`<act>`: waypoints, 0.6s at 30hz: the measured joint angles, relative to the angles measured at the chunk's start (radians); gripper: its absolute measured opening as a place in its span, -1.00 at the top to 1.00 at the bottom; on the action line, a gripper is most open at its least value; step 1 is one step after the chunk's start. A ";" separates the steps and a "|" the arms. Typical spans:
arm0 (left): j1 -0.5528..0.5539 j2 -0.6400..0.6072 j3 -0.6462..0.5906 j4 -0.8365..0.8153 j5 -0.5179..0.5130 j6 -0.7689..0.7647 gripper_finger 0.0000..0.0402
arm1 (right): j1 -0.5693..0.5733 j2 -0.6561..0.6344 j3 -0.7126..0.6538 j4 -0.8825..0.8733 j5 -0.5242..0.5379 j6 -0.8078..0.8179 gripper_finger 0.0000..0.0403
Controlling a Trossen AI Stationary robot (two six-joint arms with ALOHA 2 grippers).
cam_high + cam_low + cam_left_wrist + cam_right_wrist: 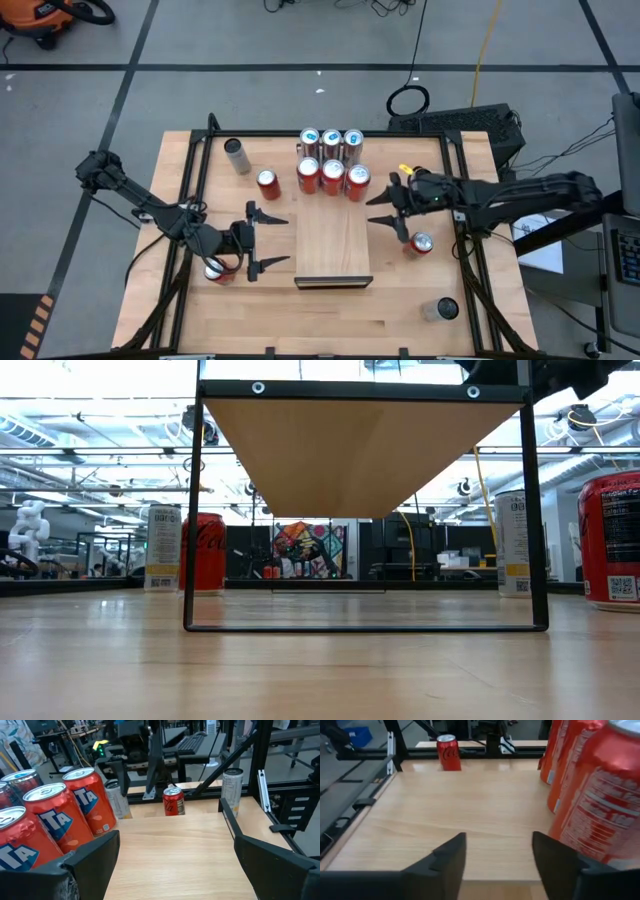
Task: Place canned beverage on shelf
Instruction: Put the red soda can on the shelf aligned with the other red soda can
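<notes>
The shelf (334, 245) is a pale wood panel raised on a black frame in the middle of the table (400, 320), its dark edge at the near short end. Six cans stand at its far end in two rows: three silver cans (331, 141) at the back and three red cans (333, 176) in front of them. In the left wrist view the red ones carry large white letters of which only "TA" can be read. In the right wrist view the nearest red can shows small white print, too fine to make out.

On the table itself, a red can (268, 183) stands just off the shelf's left side with a grey can (236, 155) beyond it. A red can with black script lettering — seemingly Coca-Cola (173, 801) — shows across the shelf in the left wrist view, and a similar one (449, 752) in the right wrist view. Another can (421, 243) stands right of the shelf, and a grey one (443, 309) nearer the table's front right corner.

The left gripper (266, 239) sits at the shelf's left edge, fingers spread wide and holding nothing; a red can (220, 270) lies just behind it, under the wrist. The right gripper (385, 208) sits at the shelf's right edge beside the red row — its fingers stand apart with only bare shelf between them, and the can to the right of the shelf is just behind it.
</notes>
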 joint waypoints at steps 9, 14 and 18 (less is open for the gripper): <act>0.000 0.000 0.000 0.010 -0.002 -0.001 -0.96 | -0.001 0.107 0.000 0.067 0.071 -0.063 0.60; 0.000 0.000 0.000 0.023 -0.003 -0.001 -0.96 | -0.017 0.128 0.000 0.066 0.105 -0.084 0.78; 0.000 0.000 0.000 0.022 -0.003 -0.001 -0.96 | -0.026 0.127 0.000 0.063 0.103 -0.091 0.85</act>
